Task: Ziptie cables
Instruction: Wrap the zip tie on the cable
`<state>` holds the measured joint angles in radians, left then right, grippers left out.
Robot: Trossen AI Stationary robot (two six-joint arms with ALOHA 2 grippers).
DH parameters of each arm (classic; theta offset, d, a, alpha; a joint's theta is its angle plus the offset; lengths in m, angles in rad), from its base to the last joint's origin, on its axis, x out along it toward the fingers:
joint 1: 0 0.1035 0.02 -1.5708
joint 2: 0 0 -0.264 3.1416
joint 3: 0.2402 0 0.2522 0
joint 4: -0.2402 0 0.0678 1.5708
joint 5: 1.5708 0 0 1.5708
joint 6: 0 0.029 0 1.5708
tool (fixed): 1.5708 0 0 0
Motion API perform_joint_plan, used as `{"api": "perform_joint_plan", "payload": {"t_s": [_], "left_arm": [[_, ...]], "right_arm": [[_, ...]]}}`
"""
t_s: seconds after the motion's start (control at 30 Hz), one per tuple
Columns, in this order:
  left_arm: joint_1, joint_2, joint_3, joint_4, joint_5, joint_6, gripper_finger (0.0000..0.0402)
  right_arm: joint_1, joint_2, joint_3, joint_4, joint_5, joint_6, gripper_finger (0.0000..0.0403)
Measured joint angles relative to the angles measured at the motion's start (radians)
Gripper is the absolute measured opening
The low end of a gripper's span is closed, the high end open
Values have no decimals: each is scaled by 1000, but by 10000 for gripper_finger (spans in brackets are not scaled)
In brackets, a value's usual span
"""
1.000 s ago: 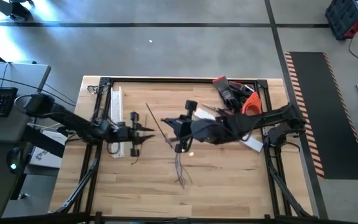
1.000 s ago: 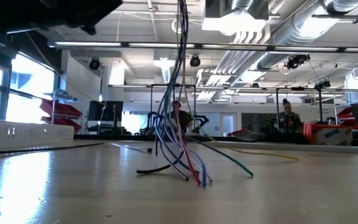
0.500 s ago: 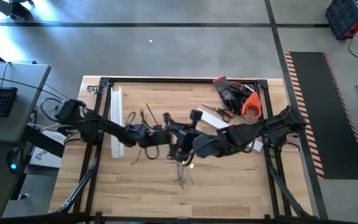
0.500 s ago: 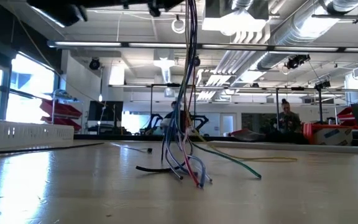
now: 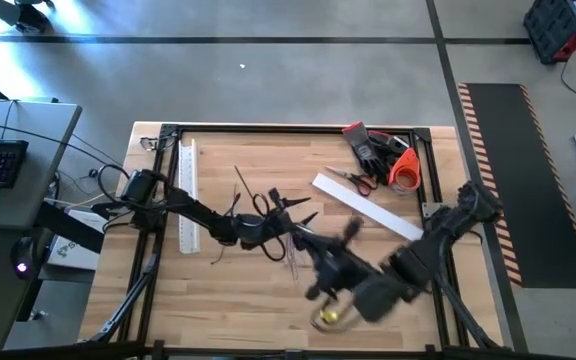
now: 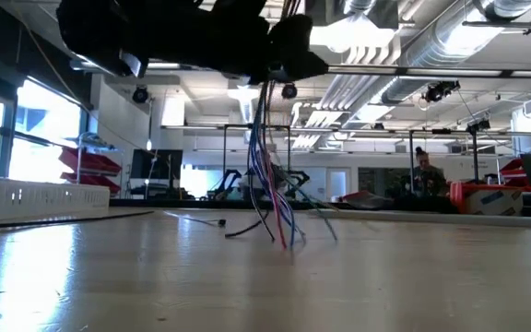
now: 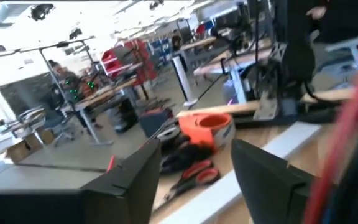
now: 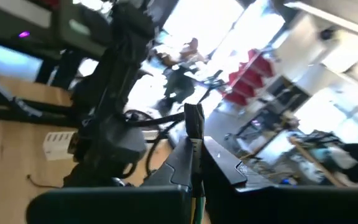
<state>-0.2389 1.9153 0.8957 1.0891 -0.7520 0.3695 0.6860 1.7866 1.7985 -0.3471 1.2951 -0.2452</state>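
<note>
The cables [image 5: 294, 256], a limp bunch of blue, grey and reddish wires, hang near the table's middle, and their frayed ends [image 6: 284, 232] rest on the wood. My right gripper [image 8: 194, 134] is shut and points toward the table's left from a blurred, slanting arm [image 5: 388, 280]. My left gripper [image 5: 290, 216] stands open just past the bunch, with the cables [image 7: 353, 137] blurred off to one side of its fingers and nothing between them. A thin dark ziptie [image 5: 241, 183] lies flat on the table behind the left arm. My right gripper pinches the upper part of the cables [image 8: 194, 152] between its two shut fingers, coming in about level from the table's right. The bunch [image 6: 267, 138] hangs below the fingers, slack, with only its lower ends on the table. Blur hides the exact place of contact in the high view.
A white slotted duct [image 5: 188, 195] lies along the left side and a white bar [image 5: 368, 205] lies right of centre. Scissors [image 5: 353, 180], an orange roll [image 5: 404, 170] and black gloves [image 5: 368, 146] are at the far right. A small yellow object [image 5: 328, 316] sits near the front edge.
My left gripper has gone toward the table's right and reached the hanging cables. My right arm has swung toward the near edge and turned, still shut on the bunch. The cable ends, spread out before, have drawn closer together and slid slightly toward the far edge.
</note>
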Motion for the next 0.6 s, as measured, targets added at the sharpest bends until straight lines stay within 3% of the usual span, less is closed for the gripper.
{"api": "perform_joint_plan", "payload": {"t_s": [0.2,0.37,0.5,0.6], "left_arm": [[-55,-65,-63,-132,-73,8,117],[-145,-172,-70,-523,-147,-67,57],[-238,-294,-70,-885,-142,-240,7],[-309,-384,-70,-1127,-83,-387,9]], "right_arm": [[143,0,1,29,241,1,0],[206,0,1,-52,277,138,0],[204,0,1,-311,272,451,0],[159,-1,-17,-635,205,895,0]]}}
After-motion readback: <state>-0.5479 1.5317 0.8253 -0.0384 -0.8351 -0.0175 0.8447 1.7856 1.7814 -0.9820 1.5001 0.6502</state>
